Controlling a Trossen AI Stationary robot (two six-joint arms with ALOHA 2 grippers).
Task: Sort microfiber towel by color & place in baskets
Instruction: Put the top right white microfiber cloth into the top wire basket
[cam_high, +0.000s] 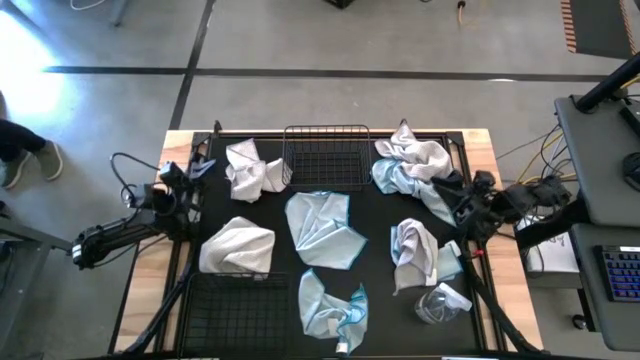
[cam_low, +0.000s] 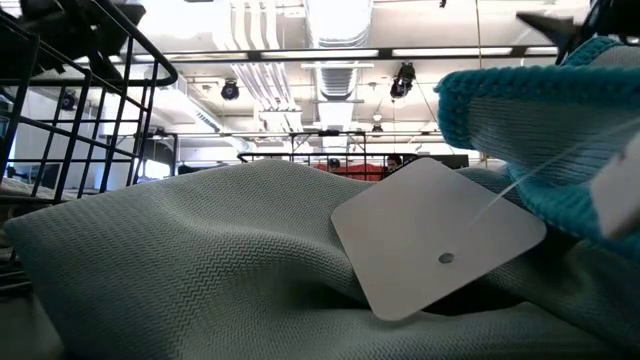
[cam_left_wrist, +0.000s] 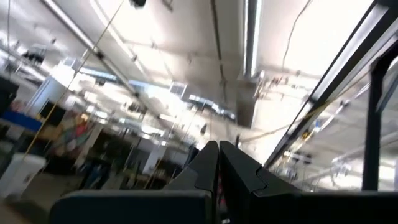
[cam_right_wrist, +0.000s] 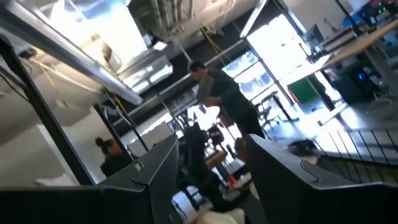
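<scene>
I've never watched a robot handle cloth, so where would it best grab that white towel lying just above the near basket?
Probably the raised, crumpled ridge of the white towel, pinched from straight above. The cloth lies bunched on the mat, so its folds stand up for fingers to close on. The left hand, shut, waits nearest.

Overhead looks down; low view hugs towel (cam_low: 200, 260) (wrists upward).

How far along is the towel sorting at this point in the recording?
Nothing looks sorted yet. Both baskets, the far one and the near one, are empty, and the towels lie loose on the mat, among them a white one and a light blue one. Nothing is in hand: the left gripper is shut and the right gripper open, both at the table's sides. All sorting remains.
</scene>
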